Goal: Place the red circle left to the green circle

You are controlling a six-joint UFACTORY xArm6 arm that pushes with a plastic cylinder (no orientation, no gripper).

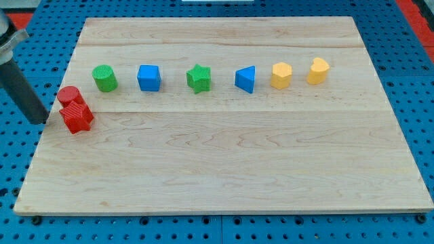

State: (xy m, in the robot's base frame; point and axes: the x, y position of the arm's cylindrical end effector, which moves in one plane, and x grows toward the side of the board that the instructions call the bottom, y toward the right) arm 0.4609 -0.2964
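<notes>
Red circle block (69, 95), a ridged plastic cylinder, sat near the wooden board's (224, 169) left edge, touching the red star-shaped block (76, 117) below it and left of, slightly lower than, the green circle block (105, 78). My tip (41, 120), a bare dark rod holding nothing, stood just off the board's left edge beside both red blocks. Judging from that, a rightward push risked catching the star too, or driving the red circle into the green one and shifting it.
</notes>
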